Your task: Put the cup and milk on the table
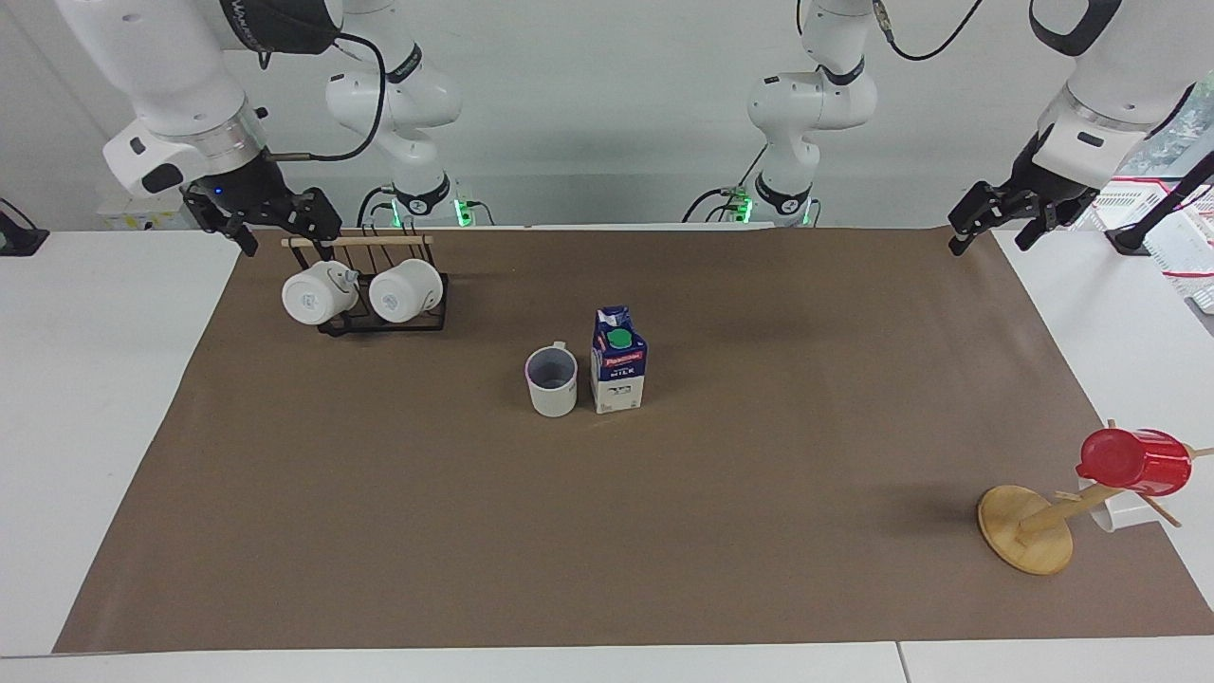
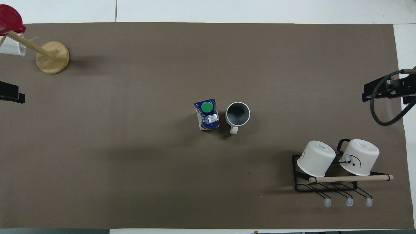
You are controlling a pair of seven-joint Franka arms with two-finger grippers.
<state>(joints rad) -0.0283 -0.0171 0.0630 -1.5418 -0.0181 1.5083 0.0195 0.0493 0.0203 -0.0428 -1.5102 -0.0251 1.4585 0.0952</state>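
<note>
The cup, a straight-sided white mug with a grey inside, stands upright on the brown sheet of the table near its middle. It also shows in the overhead view. The milk stands upright right beside it, toward the left arm's end; it also shows in the overhead view. My left gripper is open and empty, raised over the sheet's edge at the left arm's end. My right gripper is open and empty, raised over the mug rack's end.
A black wire rack with two round white mugs stands near the robots at the right arm's end. A wooden mug tree holding a red cup stands far from the robots at the left arm's end.
</note>
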